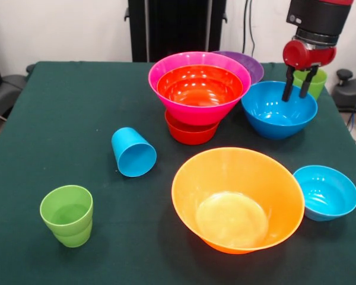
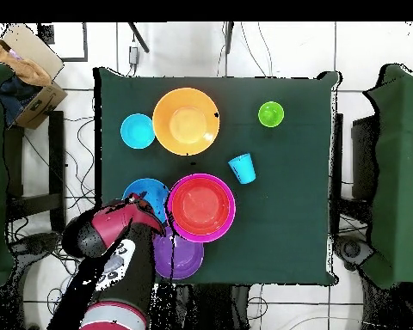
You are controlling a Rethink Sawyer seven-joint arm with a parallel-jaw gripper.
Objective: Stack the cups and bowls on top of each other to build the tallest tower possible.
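Note:
My gripper (image 1: 295,96) is open and empty, with its fingertips at the far rim of the blue bowl (image 1: 279,113). A lime green cup (image 1: 315,79) stands just behind it. The tower is the large pink bowl (image 1: 197,113) with a medium red-orange bowl (image 1: 199,86) nested inside, resting on a small red-orange bowl (image 1: 188,134). The purple bowl (image 1: 247,62) sits behind the pile. The large orange bowl (image 1: 237,199) and the small blue bowl (image 1: 326,191) stand near the front. A sky blue cup (image 1: 133,152) lies on its side. Another lime green cup (image 1: 67,215) stands upright at front left.
The dark green table (image 1: 59,119) has open cloth on its left half in the front view. In the overhead view the arm (image 2: 115,236) covers part of the blue bowl (image 2: 145,193) and the purple bowl (image 2: 180,258). Other tables stand at both sides of the table.

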